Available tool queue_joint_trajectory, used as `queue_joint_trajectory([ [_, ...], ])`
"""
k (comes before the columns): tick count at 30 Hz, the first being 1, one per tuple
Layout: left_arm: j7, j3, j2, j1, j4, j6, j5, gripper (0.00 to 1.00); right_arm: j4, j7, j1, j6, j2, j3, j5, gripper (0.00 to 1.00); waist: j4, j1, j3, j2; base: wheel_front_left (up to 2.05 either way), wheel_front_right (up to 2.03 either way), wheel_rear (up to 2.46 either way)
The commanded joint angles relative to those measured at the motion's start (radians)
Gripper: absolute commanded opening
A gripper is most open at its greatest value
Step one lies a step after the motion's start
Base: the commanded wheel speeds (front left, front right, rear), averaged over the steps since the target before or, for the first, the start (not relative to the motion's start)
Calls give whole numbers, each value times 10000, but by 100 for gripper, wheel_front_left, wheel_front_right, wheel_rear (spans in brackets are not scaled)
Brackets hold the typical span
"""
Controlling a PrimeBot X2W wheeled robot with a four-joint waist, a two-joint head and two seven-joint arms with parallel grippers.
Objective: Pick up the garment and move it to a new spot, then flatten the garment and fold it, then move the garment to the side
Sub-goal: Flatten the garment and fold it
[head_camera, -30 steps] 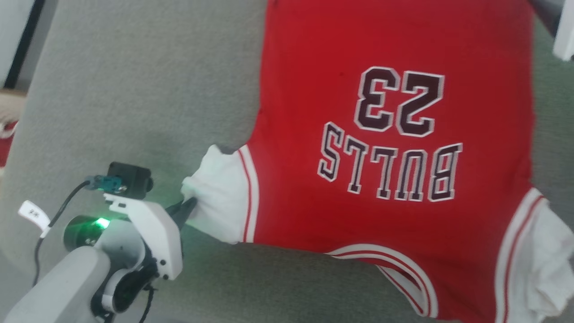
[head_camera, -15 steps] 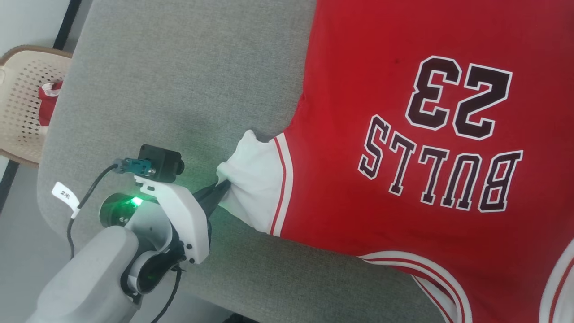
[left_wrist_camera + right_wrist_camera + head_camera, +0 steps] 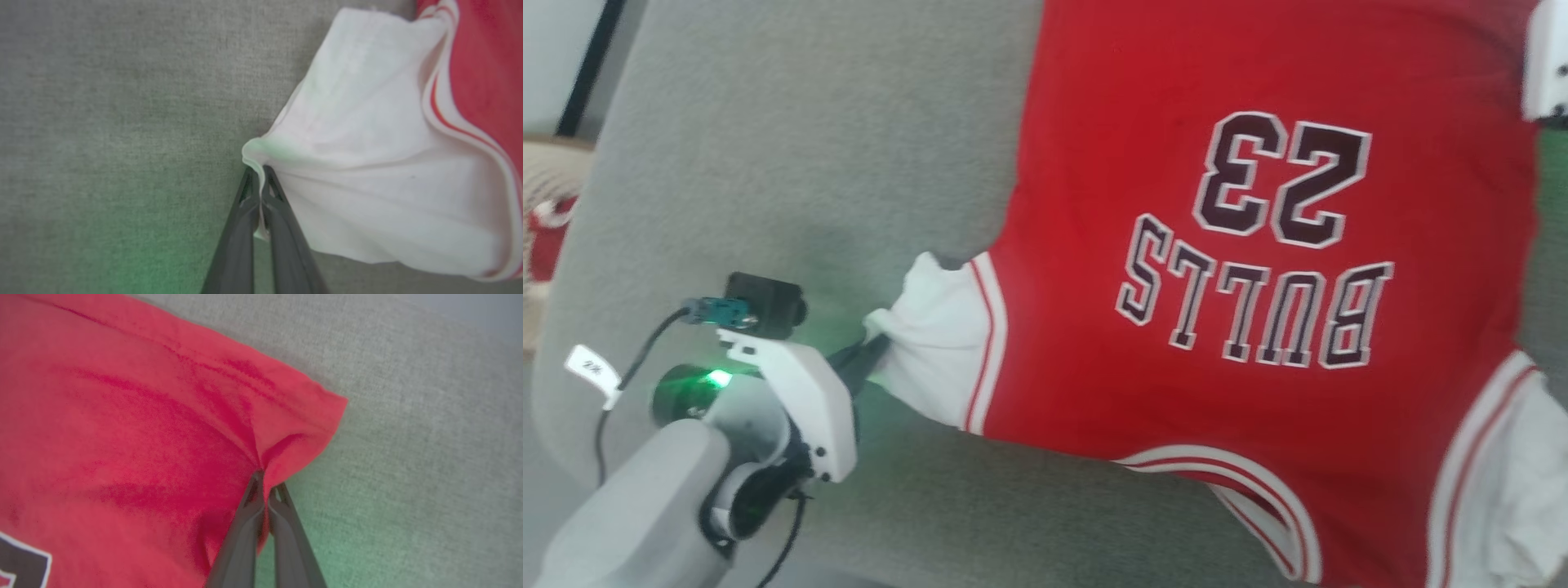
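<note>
- The garment [image 3: 1258,327] carries dark, white-outlined writing on its red chest: "23" above and "BULLS" below, both upside down from the head view
- A white tag [image 3: 592,371] on the left wrist's cable bears small dark marks (too blurred to read)
- The garment lies spread on a grey woven fabric surface [image 3: 792,163], over its right part, with the striped collar towards the near edge and a white sleeve [image 3: 367,163] reaching left
- The left gripper [image 3: 258,173] has its fingers pressed together on the bunched edge of that sleeve, low over the fabric
- The right gripper [image 3: 265,479] is pinched on a corner of the red hem, and creases fan out from the pinch
- A green light [image 3: 715,380] on the left wrist tints the fabric beneath it
- Past the surface's rounded near-left corner the floor is pale; at the far left stands a beige thing holding something red and white [image 3: 543,237], with a dark strip [image 3: 588,65] above
</note>
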Motion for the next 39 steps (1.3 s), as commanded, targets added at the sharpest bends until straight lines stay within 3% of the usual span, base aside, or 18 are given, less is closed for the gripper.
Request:
queue_joint_trajectory([
  [1, 36, 146, 223, 128, 261, 354, 59, 0, -224, 168, 610, -11, 40, 386, 313, 0, -580, 0, -426, 0, 0, 0, 0],
  [11, 282, 487, 1128, 668, -576, 828, -55, 0, -4297, 579, 2993, -8, -688, 2439, 2959, 0, -2055, 0, -1199, 0, 0, 0, 0],
  [12, 282, 487, 1128, 668, -576, 828, -55, 0, -4297, 579, 2993, -8, -688, 2439, 2959, 0, -2055, 0, -1199, 0, 0, 0, 0],
  [18, 411, 614, 1473, 982, -936, 1091, -148, 0, -6919, 875, 5060, -8, -1221, 2284, 3799, 0, -2622, 0, -1468, 0, 0, 0, 0],
  [22, 438, 656, 1635, 1142, -1081, 1211, -188, 0, -8432, 1280, 6672, -6, -1290, 1623, 3929, 0, -2863, 0, -1521, 0, 0, 0, 0],
  [29, 454, 562, 1612, 1270, -1114, 1212, -203, 0, -10001, 1481, 9493, -6, -356, 27, 3300, 0, -2979, 0, -1528, 0, 0, 0, 0],
  [34, 395, 526, 1549, 1281, -911, 1103, -248, 0, -9644, 712, 10480, -5, 454, -198, 2962, 0, -3032, 0, -1515, 0, 0, 0, 0],
  [35, 397, 517, 1534, 1273, -860, 1082, -260, 0, -9463, 479, 10462, -5, 559, -240, 2862, 32, -3040, 0, -1525, 0, 0, 0, 0],
  [37, 372, 485, 1487, 1283, -760, 1041, -285, 0, -9024, 226, 10481, -6, 706, -142, 2796, 73, -3046, 0, -1570, 0, 0, 0, 0],
  [38, 366, 464, 1470, 1287, -716, 1004, -287, 0, -8875, 110, 10452, -6, 729, -76, 2747, 100, -3041, 0, -1592, 0, 0, 0, 0],
  [39, 354, 449, 1449, 1299, -673, 988, -299, 0, -8810, 6, 10427, -11, 791, -81, 2761, 100, -3040, 0, -1622, 0, 0, 0, 0],
])
